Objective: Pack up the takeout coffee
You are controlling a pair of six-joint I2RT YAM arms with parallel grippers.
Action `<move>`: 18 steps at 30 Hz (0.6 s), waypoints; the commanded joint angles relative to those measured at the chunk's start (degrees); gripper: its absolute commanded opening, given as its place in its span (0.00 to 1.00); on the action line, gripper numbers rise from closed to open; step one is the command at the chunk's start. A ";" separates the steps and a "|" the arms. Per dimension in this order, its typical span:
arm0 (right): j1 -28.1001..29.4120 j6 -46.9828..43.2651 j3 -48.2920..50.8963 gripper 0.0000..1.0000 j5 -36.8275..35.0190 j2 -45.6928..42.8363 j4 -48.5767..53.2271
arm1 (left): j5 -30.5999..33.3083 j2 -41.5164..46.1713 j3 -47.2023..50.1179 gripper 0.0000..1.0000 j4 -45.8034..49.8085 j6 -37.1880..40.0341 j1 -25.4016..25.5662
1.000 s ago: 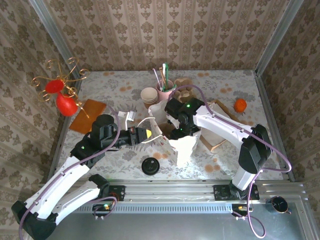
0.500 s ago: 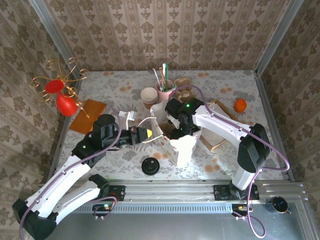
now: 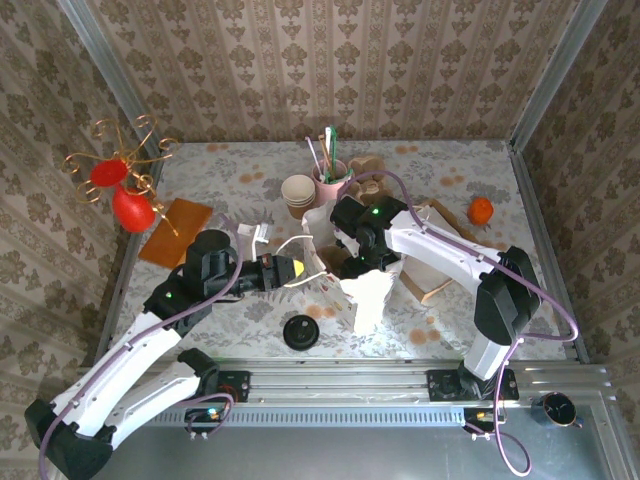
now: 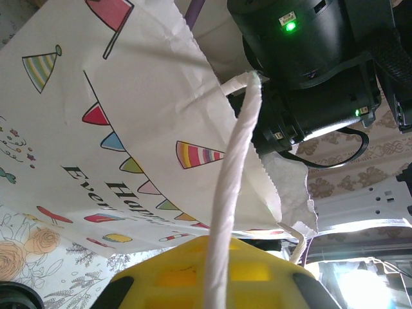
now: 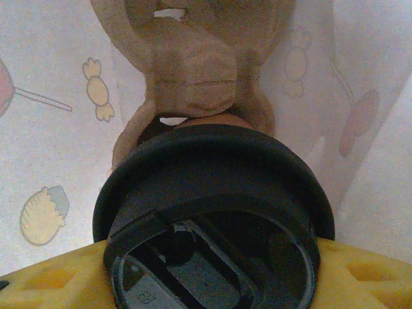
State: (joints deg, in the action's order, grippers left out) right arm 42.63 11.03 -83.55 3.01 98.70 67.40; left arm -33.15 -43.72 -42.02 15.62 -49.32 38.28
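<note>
Right wrist: reaching into one white bag [image 5: 58,129], my right claw [image 5: 212,273] grasps one takeout coffee [image 5: 212,187]; my left claw [image 4: 206,273] clenches the handle [image 4: 235,167].

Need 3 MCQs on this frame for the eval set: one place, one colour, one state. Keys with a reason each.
1. Where is the lone black lid?
A. on the table beside the white bag
B. on the stacked cups
C. in the pink cup

2. What colour is the takeout coffee's lid?
A. white
B. black
C. beige

3. What state are the left fingers in?
A. open above the table
B. shut on the lone lid
C. shut on the bag's rope handle

Key: 1 A, top view shows it flat on the tablecloth; 2 B, right wrist view shows it black; 3 C, the white cord runs between them.
</note>
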 commanded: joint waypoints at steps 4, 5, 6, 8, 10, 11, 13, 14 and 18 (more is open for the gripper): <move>0.37 1.06 4.26 0.66 1.93 5.29 -5.62 | -0.07 0.91 0.62 0.00 -1.03 -0.40 0.32; 0.43 1.10 4.27 0.67 1.93 5.36 -5.61 | -0.06 0.92 0.62 0.00 -1.03 -0.36 0.36; 0.37 1.09 4.27 0.67 1.91 5.27 -5.61 | 0.02 0.91 0.65 0.00 -1.03 -0.36 0.38; 0.35 1.08 4.18 0.68 1.83 5.19 -5.48 | 0.01 0.96 0.63 0.00 -1.03 -0.34 0.38; 0.41 1.06 3.98 0.68 1.95 5.14 -5.47 | 0.06 0.86 0.62 0.00 -1.03 -0.33 0.34; 0.39 1.09 4.09 0.68 2.00 5.02 -5.38 | 0.05 0.75 0.62 0.00 -1.03 -0.36 0.37; 0.37 1.10 4.02 0.69 1.99 5.07 -5.41 | -0.08 0.66 0.65 0.00 -1.13 -0.34 0.35; 0.39 1.08 4.07 0.69 2.00 5.08 -5.30 | -0.07 0.67 0.62 0.00 -1.12 -0.33 0.31; 0.43 1.15 4.05 0.70 2.02 5.07 -5.42 | -0.05 0.55 0.56 0.00 -1.11 -0.34 0.34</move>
State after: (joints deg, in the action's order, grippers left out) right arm 42.63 11.07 -83.50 3.05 98.70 67.29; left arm -33.15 -43.70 -42.00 15.59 -49.32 38.28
